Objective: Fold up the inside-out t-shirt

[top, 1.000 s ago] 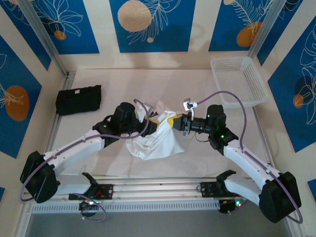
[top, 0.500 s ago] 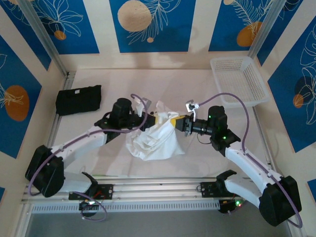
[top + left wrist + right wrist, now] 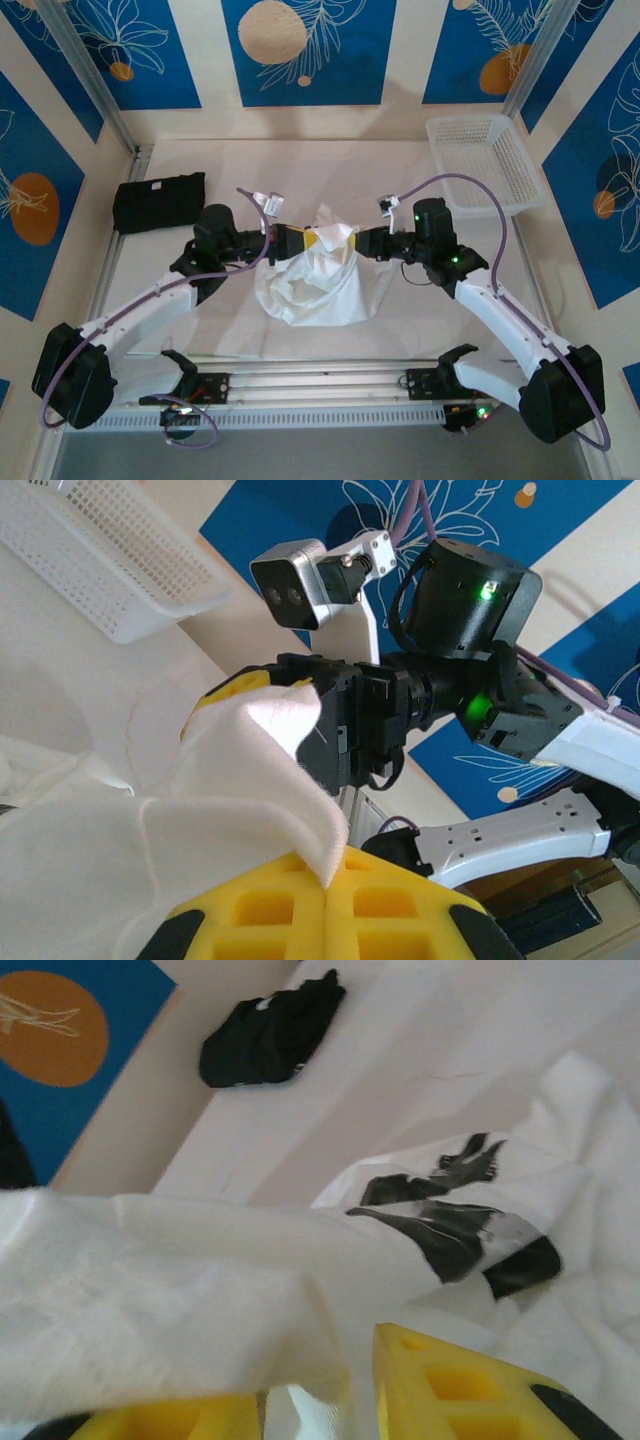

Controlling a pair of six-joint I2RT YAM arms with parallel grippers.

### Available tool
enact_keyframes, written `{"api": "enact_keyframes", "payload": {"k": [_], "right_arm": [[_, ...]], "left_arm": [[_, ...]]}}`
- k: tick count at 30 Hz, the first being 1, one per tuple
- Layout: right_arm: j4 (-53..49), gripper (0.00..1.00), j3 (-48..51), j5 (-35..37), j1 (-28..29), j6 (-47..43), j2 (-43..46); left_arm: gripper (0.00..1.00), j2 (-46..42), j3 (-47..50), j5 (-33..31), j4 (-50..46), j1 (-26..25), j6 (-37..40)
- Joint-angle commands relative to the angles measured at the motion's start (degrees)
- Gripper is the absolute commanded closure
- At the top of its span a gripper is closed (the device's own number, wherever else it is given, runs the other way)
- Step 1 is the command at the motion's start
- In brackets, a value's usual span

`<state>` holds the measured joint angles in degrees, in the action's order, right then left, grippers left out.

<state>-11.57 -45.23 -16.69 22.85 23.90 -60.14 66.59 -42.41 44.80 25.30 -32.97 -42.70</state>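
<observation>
White thin cloth, soft and rumpled: the inside-out t-shirt (image 3: 320,285) sits in a loose heap at the middle of the counter (image 3: 300,170), and its top edge is held up off the surface between the two arms. A smeary black print (image 3: 455,1225) shows on the fabric in the right wrist view.

The left gripper (image 3: 316,240) points in level from the left of the frame, its arm bent at the elbow. Its yellow, waffle-pocketed pads (image 3: 215,915) are pressed together with a fold of shirt pinched in the seam. The right gripper (image 3: 354,243) mirrors it from the right, almost nose to nose, jaws opening to let go of the same raised edge.

At the upper left of the top view a folded black garment (image 3: 160,202) lies flat. At the upper right a white mesh plastic basket (image 3: 480,160) rests near the wall.
</observation>
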Motion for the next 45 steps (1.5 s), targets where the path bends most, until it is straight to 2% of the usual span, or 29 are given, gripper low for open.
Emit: {"api": "enact_keyframes", "payload": {"k": [1,3,6,9,12,17,22,28,30,32,35,38,43,45], "right_arm": [[-12.9,0.65,-2.7,5.4,-0.1,-5.4,2.9],[-13.5,0.63,-1.7,3.9,0.1,-8.0,6.5],[-13.1,0.64,0.0,-2.1,0.3,-10.6,11.5],[-6.9,0.67,2.5,-11.5,2.0,-9.2,13.6],[0.3,0.68,4.0,-15.0,5.7,-6.9,12.4],[10.2,0.66,4.1,-10.4,10.6,-2.1,6.9],[17.5,0.63,4.1,-7.5,10.6,2.5,3.0],[21.0,0.63,4.8,-5.6,10.7,4.4,2.0],[21.2,0.68,4.5,-5.1,10.7,4.8,1.5],[21.9,0.77,4.4,-5.3,10.8,5.3,1.2],[21.2,0.97,3.3,-6.1,10.3,5.5,1.6],[18.0,1.00,1.2,-8.8,8.3,6.2,4.1],[17.8,1.00,-0.6,-16.1,6.2,11.2,5.9],[19.1,1.00,-0.5,-17.5,6.3,13.0,5.5]], "left_arm": [[1.00,0.0,0.2,1.0,4.4,0.7,-2.6],[1.00,0.3,0.0,-0.2,3.6,0.7,-2.8],[1.00,0.7,-0.5,-1.4,2.2,0.7,-2.9],[1.00,1.0,-0.6,-2.2,1.9,0.8,-3.0],[1.00,1.1,-0.7,-2.5,1.7,0.8,-3.1],[1.00,1.1,-0.7,-2.7,1.6,0.7,-2.9],[1.00,1.0,-0.6,-2.6,1.7,0.8,-2.8],[1.00,1.0,-0.1,-2.5,2.0,0.7,-2.5],[1.00,1.0,-0.1,-2.3,2.2,0.8,-2.5],[1.00,1.0,0.1,-2.3,2.4,0.7,-2.4],[1.00,1.0,0.2,-2.7,1.7,0.8,-1.5],[1.00,0.7,0.5,-5.4,-2.4,1.0,2.1],[0.74,0.3,-0.8,-17.2,-15.8,0.9,12.4],[0.68,0.1,-0.8,-19.2,-17.6,0.6,14.6]]}}
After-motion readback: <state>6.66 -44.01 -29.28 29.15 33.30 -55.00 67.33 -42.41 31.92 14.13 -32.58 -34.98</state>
